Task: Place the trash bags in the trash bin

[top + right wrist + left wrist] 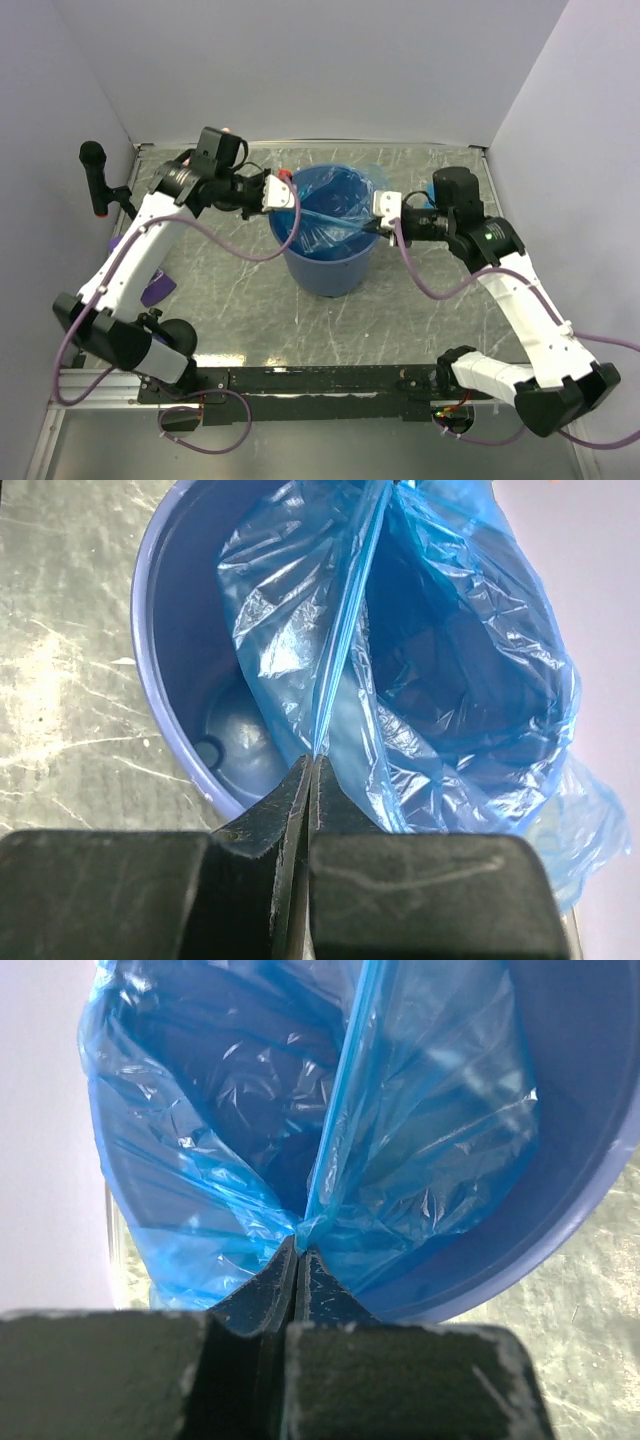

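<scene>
While both arms reach in from the two sides, the trash bin (330, 268) stands in the middle of the worktop (230, 310), right between them. The left arm rises from its base, runs along close to the left wall, then turns in toward the bin's left rim. The right arm bends the other way, its elbow out to the right and its wrist pointing at the right rim.

The left claw (300, 1252) is pinched tight on one edge of the trash bag (335, 205). The right claw (312, 765) is pinched tight on the other edge. Between them the thin blue film is pulled into a straight line across the mouth of the bin. The rest of the bag hangs down inside, crinkled and shiny, and a bit spills over the far rim. Beside the bag you can see some of the bin's bare floor.

Each claw sits just at the rim. There is open worktop in front of the bin and behind it. A purple thing (157, 285) lies on the worktop under the left arm.
</scene>
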### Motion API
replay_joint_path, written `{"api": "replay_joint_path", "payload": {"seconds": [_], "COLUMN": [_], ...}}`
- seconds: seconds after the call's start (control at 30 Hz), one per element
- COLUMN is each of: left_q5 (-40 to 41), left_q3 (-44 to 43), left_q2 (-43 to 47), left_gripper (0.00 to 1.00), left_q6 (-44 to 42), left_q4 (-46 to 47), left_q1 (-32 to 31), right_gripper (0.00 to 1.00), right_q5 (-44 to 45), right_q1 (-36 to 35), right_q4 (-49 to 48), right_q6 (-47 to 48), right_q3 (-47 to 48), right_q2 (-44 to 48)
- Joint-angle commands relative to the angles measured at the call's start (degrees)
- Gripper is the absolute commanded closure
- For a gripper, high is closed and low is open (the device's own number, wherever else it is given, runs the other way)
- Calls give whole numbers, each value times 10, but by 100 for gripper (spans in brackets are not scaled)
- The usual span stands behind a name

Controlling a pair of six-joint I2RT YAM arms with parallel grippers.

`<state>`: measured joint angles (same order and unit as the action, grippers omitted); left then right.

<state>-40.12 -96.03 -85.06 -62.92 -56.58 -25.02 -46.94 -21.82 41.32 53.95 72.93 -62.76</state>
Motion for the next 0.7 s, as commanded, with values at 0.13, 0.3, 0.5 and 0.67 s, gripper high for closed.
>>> {"api": "replay_joint_path", "payload": {"seconds": [0.13, 0.3, 0.5, 0.67], "left_q5": [73, 111, 140, 130], "left_q3": [94, 142, 183, 192], "left_q2": [115, 160, 184, 208], "left_gripper": [99, 99, 99, 99], "left_q6": [-5, -7, -20, -8], "left_q4": [71, 114, 136, 167], "left_q1": [-30, -50, -61, -68], "right_gripper": [100, 100, 100, 100], "right_q5": [28, 47, 27, -3], "right_q1": [-16, -17, -19, -28], "right_q4": [-36, -48, -9, 61], "right_q6": [-9, -6, 32, 63], "right_q3": [-71, -95, -107, -109], "right_q2": [82, 121, 136, 150]}}
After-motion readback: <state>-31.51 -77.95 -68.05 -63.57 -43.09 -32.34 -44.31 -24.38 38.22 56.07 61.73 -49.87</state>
